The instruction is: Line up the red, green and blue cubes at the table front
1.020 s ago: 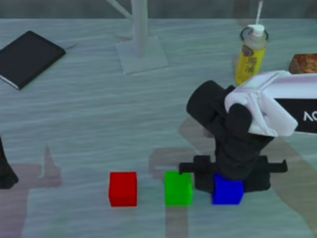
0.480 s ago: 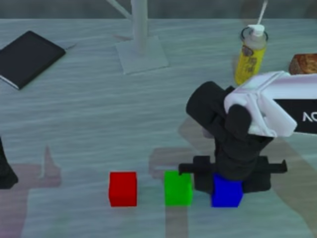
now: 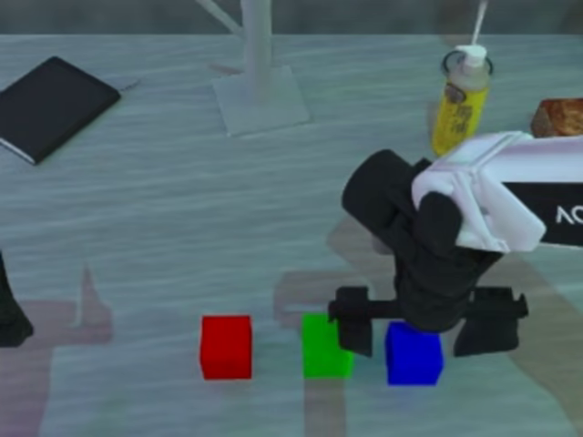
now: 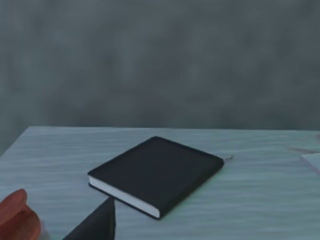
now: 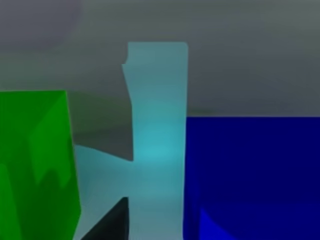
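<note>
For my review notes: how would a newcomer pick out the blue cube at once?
Start at the front edge of the table, where three cubes form a row. The blue cube is the right-hand one, beside the green cube. It alone sits between the open fingers of the right gripper.

Blue cube (image 3: 414, 353) upright between the spread jaws (touching neither), green cube (image 3: 326, 346) just outside them, red cube (image 3: 226, 347) farther off
</note>
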You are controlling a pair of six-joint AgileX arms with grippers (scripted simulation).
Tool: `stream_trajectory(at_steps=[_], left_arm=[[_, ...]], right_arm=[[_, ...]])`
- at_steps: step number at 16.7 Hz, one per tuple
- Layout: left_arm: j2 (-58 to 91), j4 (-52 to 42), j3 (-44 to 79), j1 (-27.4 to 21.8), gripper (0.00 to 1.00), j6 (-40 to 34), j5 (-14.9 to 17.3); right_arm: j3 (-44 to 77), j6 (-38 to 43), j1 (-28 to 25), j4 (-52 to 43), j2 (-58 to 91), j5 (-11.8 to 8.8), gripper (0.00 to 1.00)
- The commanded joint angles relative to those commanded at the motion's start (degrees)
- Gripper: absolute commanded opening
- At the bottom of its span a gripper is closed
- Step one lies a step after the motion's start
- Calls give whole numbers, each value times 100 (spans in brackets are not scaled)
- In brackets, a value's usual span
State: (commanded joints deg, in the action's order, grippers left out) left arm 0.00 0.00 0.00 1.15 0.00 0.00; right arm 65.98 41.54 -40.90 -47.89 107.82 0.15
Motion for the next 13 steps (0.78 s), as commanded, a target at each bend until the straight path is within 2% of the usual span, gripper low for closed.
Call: stream_trajectory(at_steps=[7, 13], left_arm=[[0, 0, 0, 0, 100, 0, 0], [0, 0, 0, 0, 100, 0, 0]], right_arm=[[85, -5, -10, -100, -30, 1, 100], [853, -3, -38, -1337, -432, -3, 100]])
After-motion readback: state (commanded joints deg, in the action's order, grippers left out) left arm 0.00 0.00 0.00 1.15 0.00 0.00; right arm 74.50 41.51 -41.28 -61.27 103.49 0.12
